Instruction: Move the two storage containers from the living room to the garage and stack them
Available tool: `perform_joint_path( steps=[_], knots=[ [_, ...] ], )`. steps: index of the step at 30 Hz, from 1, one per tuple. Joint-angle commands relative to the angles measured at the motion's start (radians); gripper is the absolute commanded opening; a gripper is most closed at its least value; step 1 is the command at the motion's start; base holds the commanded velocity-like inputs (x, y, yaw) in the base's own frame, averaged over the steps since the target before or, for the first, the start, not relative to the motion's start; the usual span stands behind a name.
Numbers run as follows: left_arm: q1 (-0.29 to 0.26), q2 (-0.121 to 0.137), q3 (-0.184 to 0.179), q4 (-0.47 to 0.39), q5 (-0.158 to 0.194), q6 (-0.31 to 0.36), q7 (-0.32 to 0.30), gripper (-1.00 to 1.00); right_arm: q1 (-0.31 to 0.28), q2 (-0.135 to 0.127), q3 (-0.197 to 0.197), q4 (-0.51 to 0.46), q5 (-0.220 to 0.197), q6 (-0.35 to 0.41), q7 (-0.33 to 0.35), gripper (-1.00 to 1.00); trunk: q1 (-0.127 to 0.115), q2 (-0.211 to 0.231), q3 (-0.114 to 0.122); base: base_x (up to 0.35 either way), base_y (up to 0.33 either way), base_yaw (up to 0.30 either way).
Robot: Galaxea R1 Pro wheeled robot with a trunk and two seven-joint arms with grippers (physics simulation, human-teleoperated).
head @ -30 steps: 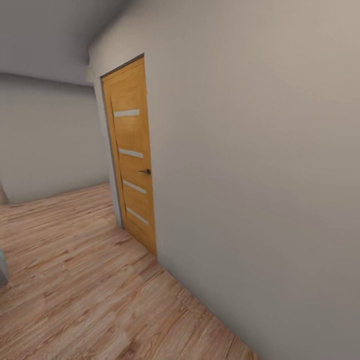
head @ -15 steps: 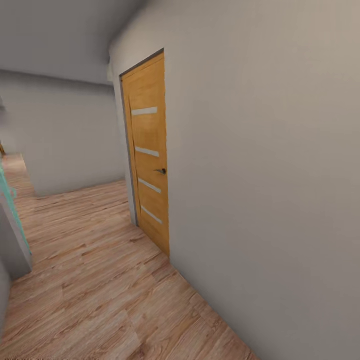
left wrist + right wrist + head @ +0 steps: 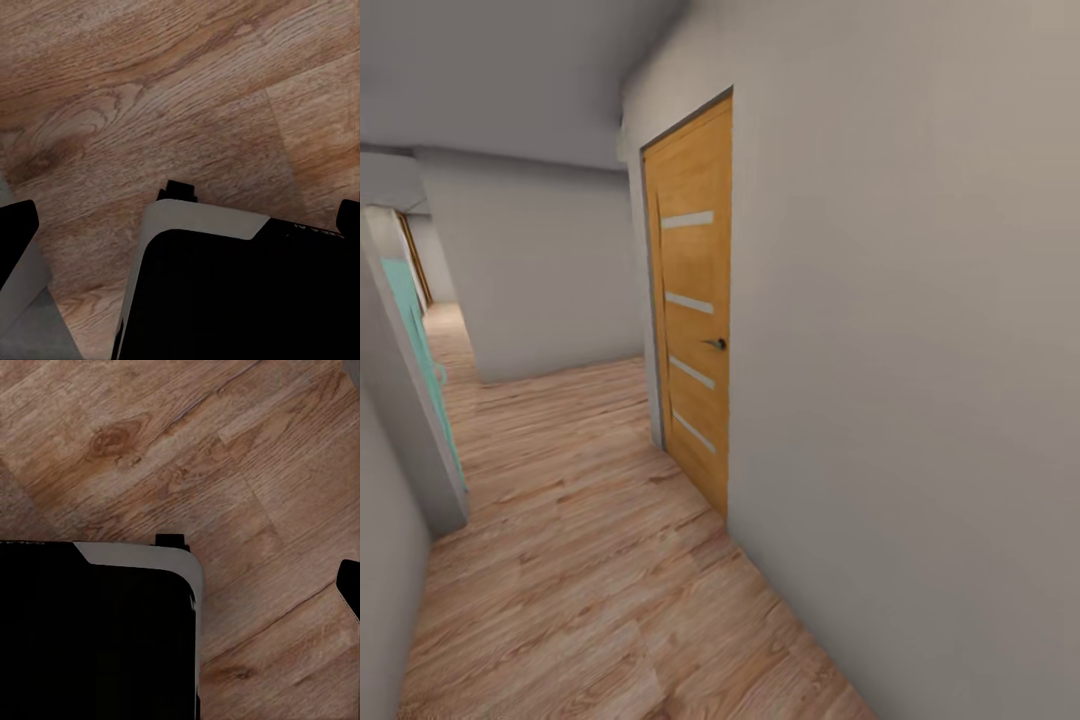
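In transit along hallway: wood-plank floor [image 3: 580,560], striped wooden door [image 3: 695,320] right. Pincer states indeterminable. Next: continue driving, locate containers.

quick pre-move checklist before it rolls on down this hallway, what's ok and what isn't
1. Path ahead over the wood-plank floor: ok, nothing lies on it.
2. Clearance to the wall on the right: not ok, very close.
3. Wooden door with pale stripes: looks shut, ok.
4. Teal door on the left: cannot tell how far it juts out.
5. Storage containers on board: cannot tell.
6. Pincers' state: cannot tell; the wrist views show floor planks and the robot's dark base.
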Motion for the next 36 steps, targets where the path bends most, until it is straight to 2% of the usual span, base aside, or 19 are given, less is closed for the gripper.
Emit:
perform_joint_path(
  steps=[1, 36],
  knots=[
    [-0.001, 0.0, -0.008, 0.0, 0.008, -0.002, 0.003, 1.0, -0.001, 0.0, 0.009, 0.003, -0.007, -0.006, -0.001, 1.0, 0.0, -0.001, -0.001, 0.134, 0.0, 0.233],
    [-0.001, 0.0, -0.008, 0.0, 0.008, -0.002, 0.003, 1.0, -0.001, -0.006, 0.008, 0.003, -0.008, -0.006, -0.001, 1.0, 0.0, -0.001, -0.001, 0.131, 0.0, 0.233]
  ],
)
